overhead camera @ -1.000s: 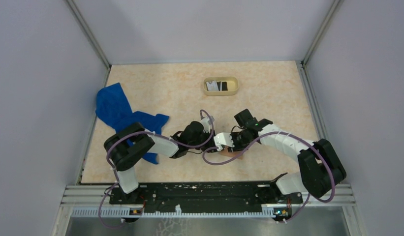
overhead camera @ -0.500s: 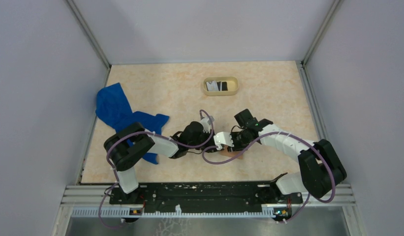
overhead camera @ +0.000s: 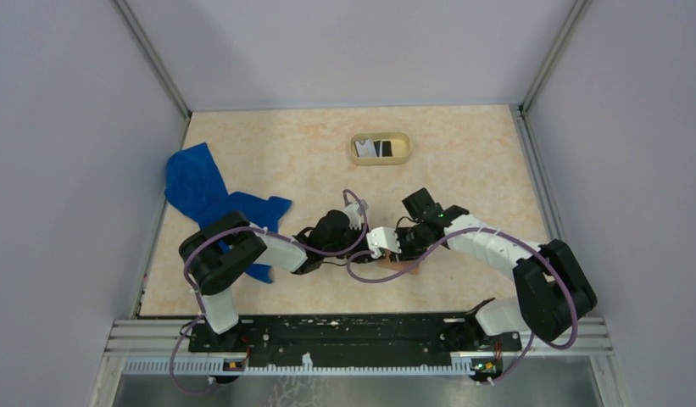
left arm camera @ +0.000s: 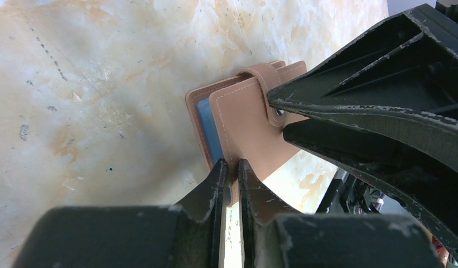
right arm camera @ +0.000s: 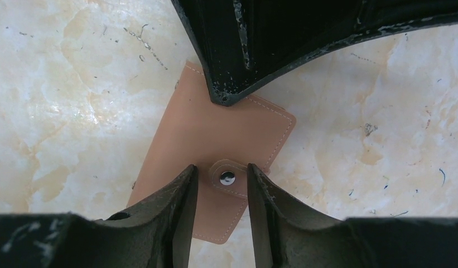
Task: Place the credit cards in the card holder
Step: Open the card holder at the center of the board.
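Two robot arms meet over a salmon-tan leather card holder (left arm camera: 246, 128) lying near the middle of a marbled beige table (overhead camera: 268, 136), towards its near edge. The left gripper (left arm camera: 229, 173) has its fingers pressed almost together, pinching the edge of the holder's front panel, with a strip of grey-blue lining showing just behind. The right gripper (right arm camera: 221, 170) reaches in from the right, its fingers partly spread on either side of the holder's snap tab (right arm camera: 227, 178); whether they squeeze the tab cannot be told. The two credit cards, one white (overhead camera: 365, 149) and one black (overhead camera: 385, 149), lie side by side in a tan oval tray (overhead camera: 403, 151) towards the far side of the table, well apart from the holder. A crumpled blue cloth (overhead camera: 196, 191) lies at the left edge, partly under the left arm.
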Available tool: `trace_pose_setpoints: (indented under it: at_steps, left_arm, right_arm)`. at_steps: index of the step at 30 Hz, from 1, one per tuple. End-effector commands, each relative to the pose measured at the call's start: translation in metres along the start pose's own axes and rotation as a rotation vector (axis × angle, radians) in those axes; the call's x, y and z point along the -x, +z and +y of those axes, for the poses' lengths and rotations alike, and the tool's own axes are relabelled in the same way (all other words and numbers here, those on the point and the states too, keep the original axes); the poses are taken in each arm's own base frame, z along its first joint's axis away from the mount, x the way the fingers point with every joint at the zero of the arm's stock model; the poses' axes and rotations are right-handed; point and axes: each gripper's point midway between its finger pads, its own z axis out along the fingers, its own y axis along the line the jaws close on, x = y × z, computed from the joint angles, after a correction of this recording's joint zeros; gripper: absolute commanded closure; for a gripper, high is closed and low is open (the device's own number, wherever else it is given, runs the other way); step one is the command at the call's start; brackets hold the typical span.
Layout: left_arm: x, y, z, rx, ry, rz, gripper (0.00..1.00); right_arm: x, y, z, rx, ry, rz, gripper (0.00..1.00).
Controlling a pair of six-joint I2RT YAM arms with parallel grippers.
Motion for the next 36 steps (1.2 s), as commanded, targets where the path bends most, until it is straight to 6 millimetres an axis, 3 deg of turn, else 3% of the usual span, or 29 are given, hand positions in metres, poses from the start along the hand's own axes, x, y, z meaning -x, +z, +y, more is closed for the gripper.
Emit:
trace_pose_setpoints:
  at_steps: [1,7,13,23,26,28,31,36]
  left_arm:
    - [-0.014,-0.003,0.015,0.054,0.007,0.027,0.85]
    - [-0.013,-0.003,0.015,0.052,0.009,0.025,0.86]
    - [-0.014,-0.004,0.015,0.053,0.007,0.022,0.87]
    - [-0.012,-0.007,0.016,0.054,0.005,0.005,0.91]
    - [-0.006,-0.011,0.011,0.033,0.013,-0.028,0.80]
    - [-0.001,-0.015,0.006,0.018,0.019,-0.051,0.64]
    - [0.006,-0.021,0.002,0.014,0.010,-0.079,0.49]
    - [0.009,-0.038,-0.002,-0.038,-0.007,-0.146,0.43]
  right_arm:
    - [0.002,-0.003,-0.013,-0.033,-0.014,0.028,0.63]
    - [-0.009,0.005,-0.012,-0.012,0.013,0.072,0.74]
    - [-0.011,0.001,-0.017,-0.027,0.026,0.098,1.00]
    - [0.001,-0.033,-0.041,-0.160,0.082,0.002,1.00]
    - [0.010,-0.043,-0.047,-0.174,0.139,-0.071,1.00]
    - [0.019,-0.049,-0.049,-0.167,0.174,-0.129,1.00]
    - [0.030,-0.059,-0.055,-0.180,0.229,-0.189,1.00]
    - [0.052,-0.086,-0.064,-0.210,0.307,-0.329,1.00]
